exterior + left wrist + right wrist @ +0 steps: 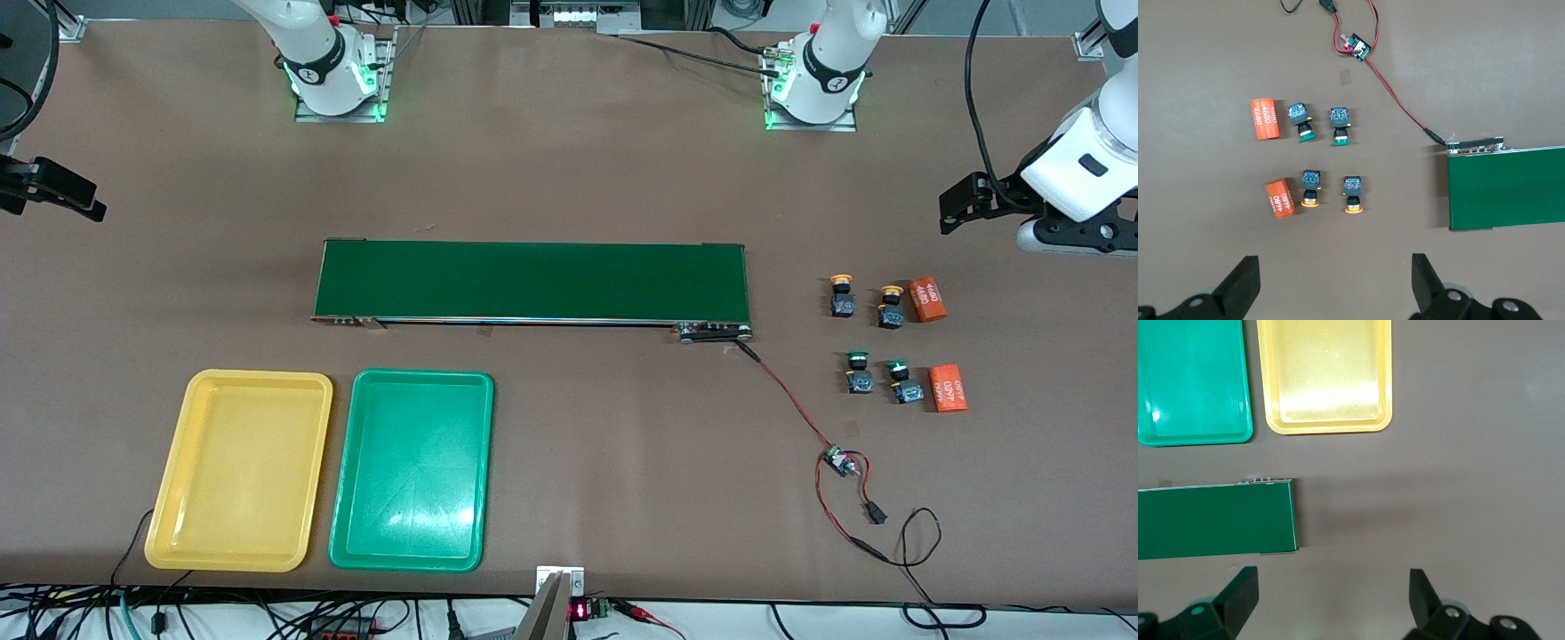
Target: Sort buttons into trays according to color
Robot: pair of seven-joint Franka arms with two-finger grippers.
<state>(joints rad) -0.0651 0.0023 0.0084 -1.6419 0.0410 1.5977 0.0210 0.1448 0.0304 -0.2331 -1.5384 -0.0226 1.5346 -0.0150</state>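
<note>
Four buttons stand on the table toward the left arm's end, past the end of the belt. Two have yellow caps [841,296] [891,305] and two have green caps [859,371] [902,380]. The left wrist view shows the green pair [1300,121] [1339,125] and the yellow pair [1311,187] [1353,194]. My left gripper [949,206] [1336,280] hangs open over bare table beside them, holding nothing. The yellow tray [240,469] [1328,377] and green tray [412,469] [1191,380] lie side by side, both bare. My right gripper [96,201] [1333,597] hangs open over bare table at the right arm's end.
A long dark-green conveyor belt [532,281] [1508,188] [1215,520] lies mid-table, farther from the front camera than the trays. Two orange cylinders [927,299] [948,388] lie beside the buttons. A red-black cable runs from the belt to a small control board [836,460] [1356,47].
</note>
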